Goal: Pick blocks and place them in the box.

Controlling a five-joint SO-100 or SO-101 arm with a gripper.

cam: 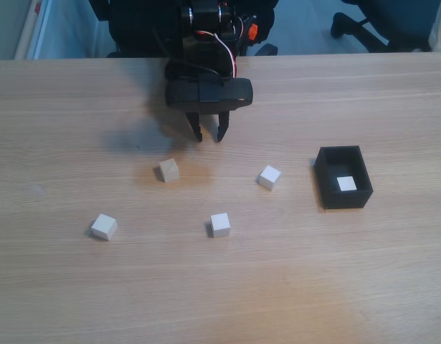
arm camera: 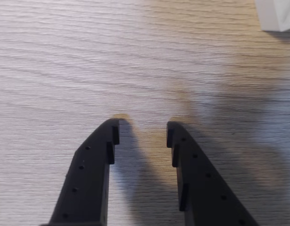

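Above the far middle of the table (cam: 77, 93) my gripper (cam: 209, 136) hangs with its jaws a little apart, holding nothing. Its nearest block (cam: 168, 170) lies just near and left of the fingertips, in the fixed view; I judge this one comes next. Three other blocks wait loose, and at the right the black box (cam: 328, 179) has one block (cam: 346, 184) inside.

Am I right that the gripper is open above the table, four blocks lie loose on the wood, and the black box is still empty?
Not quite: the box already holds one block, as the fixed view shows. The rest holds: the gripper is open, four blocks lie loose.
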